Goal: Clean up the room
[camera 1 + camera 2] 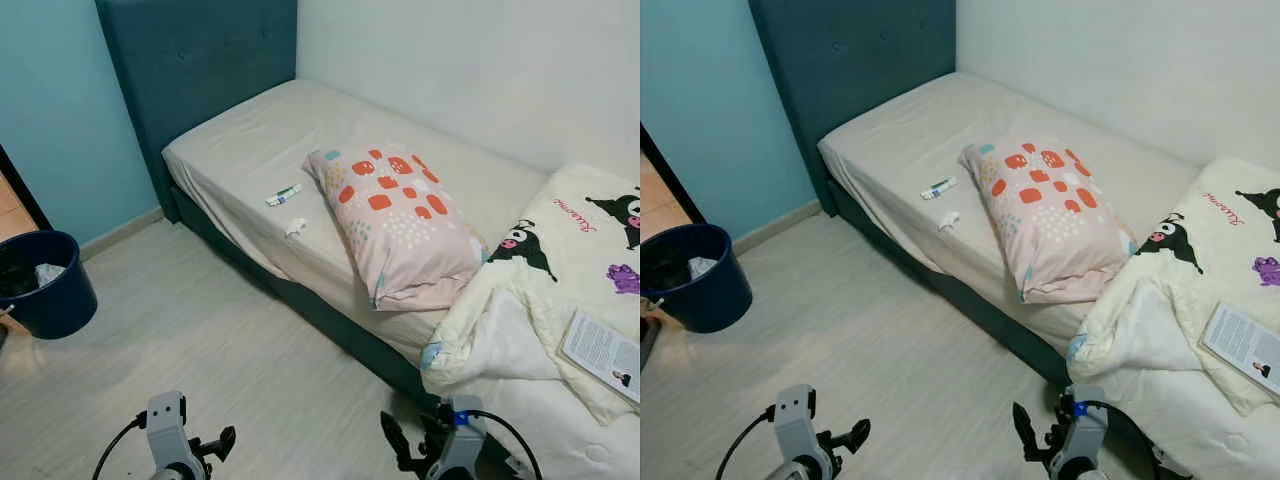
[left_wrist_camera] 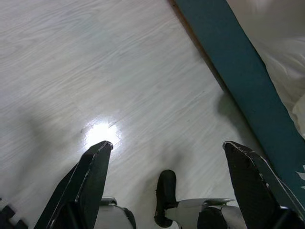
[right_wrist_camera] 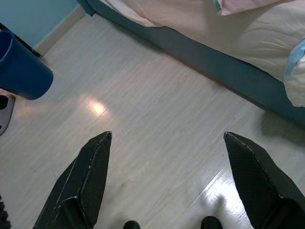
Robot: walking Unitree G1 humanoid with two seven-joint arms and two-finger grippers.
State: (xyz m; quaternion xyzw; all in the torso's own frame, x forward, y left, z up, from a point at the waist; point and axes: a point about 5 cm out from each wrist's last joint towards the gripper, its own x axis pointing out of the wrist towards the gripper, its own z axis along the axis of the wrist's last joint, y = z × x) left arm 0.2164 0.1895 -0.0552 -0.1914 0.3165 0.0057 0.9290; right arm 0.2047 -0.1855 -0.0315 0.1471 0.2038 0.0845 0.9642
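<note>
A small tube (image 1: 284, 194) and a crumpled white scrap (image 1: 296, 227) lie on the beige mattress (image 1: 250, 140), left of a pink patterned pillow (image 1: 395, 225). A dark blue bin (image 1: 45, 283) with paper inside stands on the floor at the far left. My left gripper (image 2: 167, 148) hangs low over the wooden floor, open and empty. My right gripper (image 3: 167, 138) also hangs over the floor near the bed's teal base, open with nothing between its fingers. Both arms (image 1: 175, 445) sit at the bottom of the eye views.
A white cartoon-print duvet (image 1: 560, 290) is bunched on the bed's right end with a leaflet (image 1: 603, 353) on it. A teal headboard (image 1: 195, 70) and blue wall close the far left. Pale wooden floor (image 1: 200, 350) lies between bin and bed.
</note>
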